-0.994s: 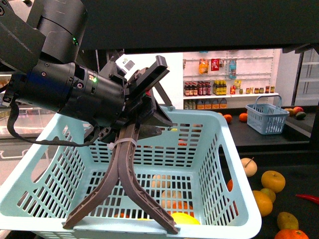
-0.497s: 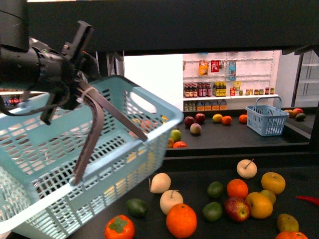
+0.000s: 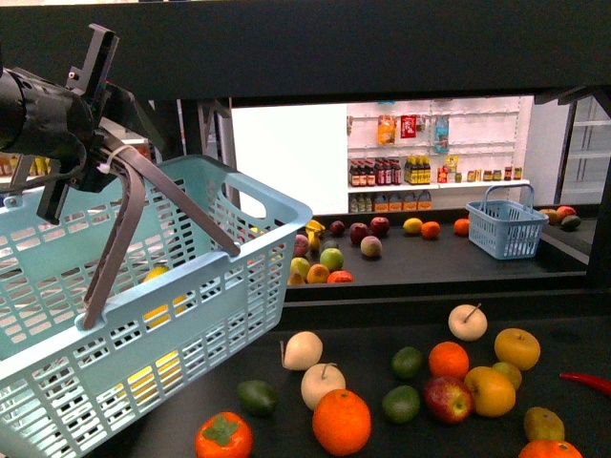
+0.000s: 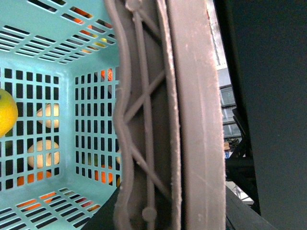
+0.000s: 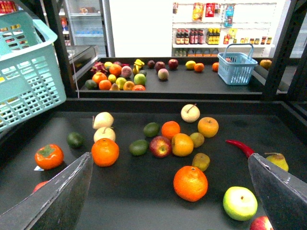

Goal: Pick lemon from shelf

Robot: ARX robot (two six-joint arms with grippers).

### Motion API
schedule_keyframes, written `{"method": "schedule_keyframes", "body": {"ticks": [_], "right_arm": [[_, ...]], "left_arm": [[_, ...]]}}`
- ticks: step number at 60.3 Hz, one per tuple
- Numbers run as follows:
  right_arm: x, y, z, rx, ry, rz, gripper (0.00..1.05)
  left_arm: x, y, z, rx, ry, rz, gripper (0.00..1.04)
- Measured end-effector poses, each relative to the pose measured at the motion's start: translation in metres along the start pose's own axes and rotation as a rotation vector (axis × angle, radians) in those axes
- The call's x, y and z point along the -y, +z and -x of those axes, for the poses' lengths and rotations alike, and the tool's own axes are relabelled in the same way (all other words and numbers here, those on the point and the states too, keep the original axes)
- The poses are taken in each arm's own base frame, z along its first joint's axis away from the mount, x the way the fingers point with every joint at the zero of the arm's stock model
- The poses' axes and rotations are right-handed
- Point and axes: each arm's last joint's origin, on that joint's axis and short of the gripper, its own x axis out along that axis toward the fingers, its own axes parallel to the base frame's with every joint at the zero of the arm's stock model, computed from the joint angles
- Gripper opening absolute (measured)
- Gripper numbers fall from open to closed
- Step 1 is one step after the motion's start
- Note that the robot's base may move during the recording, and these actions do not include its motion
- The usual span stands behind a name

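Lemon (image 3: pixel 156 275) sits in the basket (image 3: pixel 250 277), 5 o'clock from the left end effector (image 3: pixel 107 157) clamped on its handle (image 3: pixel 113 243); right end effector (image 5: pixel 165 199) gapes over the shelf (image 5: pixel 129 189)

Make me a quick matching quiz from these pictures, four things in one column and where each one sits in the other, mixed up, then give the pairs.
Things:
1. lemon
2. red chili
3. small blue basket
4. persimmon

Places:
A. on the far shelf deck
B. inside the light blue basket
C. near deck, on the side by the light blue basket
D. near deck, beside a pear

Pairs: 1-B, 2-D, 3-A, 4-C
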Motion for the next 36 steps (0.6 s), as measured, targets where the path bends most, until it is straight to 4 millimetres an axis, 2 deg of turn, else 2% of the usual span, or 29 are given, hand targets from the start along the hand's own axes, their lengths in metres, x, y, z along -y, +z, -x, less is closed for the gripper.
{"method": "schedule_keyframes", "body": {"ticks": [20,30,36], "right_arm": [[0.0,0.0,0.0,0.0,0.0,0.0,0.97],[0.0,0.0,0.0,0.0,0.0,0.0,0.97],[0.0,0.0,0.0,0.0,0.0,0.0,0.97]], "left_arm": [[-0.003,0.005,0.009,-0.053,0.045,-0.099,0.27],[0.001,0.003,0.026,-0.067,0.08,-0.127,0.27],[-0.008,-0.007,0.039,-0.06,0.173,-0.044,0.27]]}}
